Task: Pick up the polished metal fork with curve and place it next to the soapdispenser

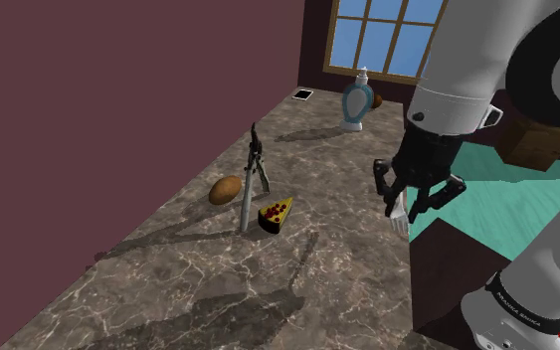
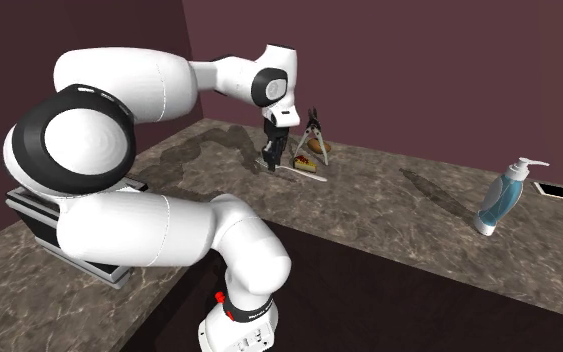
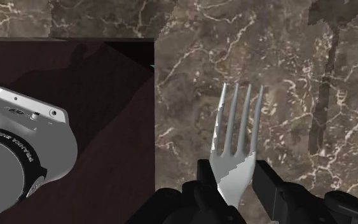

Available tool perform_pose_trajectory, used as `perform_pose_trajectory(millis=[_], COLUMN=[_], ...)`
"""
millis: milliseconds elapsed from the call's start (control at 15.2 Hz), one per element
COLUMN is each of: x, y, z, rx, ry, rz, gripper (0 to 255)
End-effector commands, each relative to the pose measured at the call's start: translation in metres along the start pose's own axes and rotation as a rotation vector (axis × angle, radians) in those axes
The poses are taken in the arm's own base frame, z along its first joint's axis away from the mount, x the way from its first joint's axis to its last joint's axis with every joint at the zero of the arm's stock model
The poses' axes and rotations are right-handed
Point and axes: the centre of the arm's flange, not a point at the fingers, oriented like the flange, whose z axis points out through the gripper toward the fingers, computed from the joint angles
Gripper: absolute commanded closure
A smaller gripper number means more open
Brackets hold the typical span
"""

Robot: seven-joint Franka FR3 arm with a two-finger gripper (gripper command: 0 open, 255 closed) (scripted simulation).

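Note:
A shiny grey metal fork (image 3: 236, 141) is clasped by its handle between my black fingers (image 3: 268, 184), its tines pointing away from the hand. My gripper (image 1: 417, 199) hangs a little above the marble counter (image 1: 297, 288) near its edge on the shoulder view's right, shut on the fork (image 1: 399, 214). The soap dispenser (image 1: 357, 102), blue and white with a pump top, stands upright at the far end of the counter by the window. In the second exterior view the dispenser (image 2: 500, 198) is far to the right of the gripper (image 2: 272, 157).
A brown potato (image 1: 226, 189), a dark-jawed pliers-like tool with long grey handles and a yellow wedge with red spots (image 1: 276, 214) are mid-counter. A flat black phone (image 1: 303, 93) lies beside the dispenser. The counter drops off beside my base (image 3: 18, 153).

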Motion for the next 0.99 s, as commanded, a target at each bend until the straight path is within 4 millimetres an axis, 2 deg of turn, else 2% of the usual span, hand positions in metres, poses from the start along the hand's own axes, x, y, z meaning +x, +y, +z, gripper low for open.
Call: perform_pose_trajectory(millis=[0,924], x=[-0.001,-0.006], y=[0.001,0.002], z=[-0.011,-0.085], rx=[0.0,0.0], ry=[0.0,0.0], rz=[0.0,0.0], gripper=[255,255])
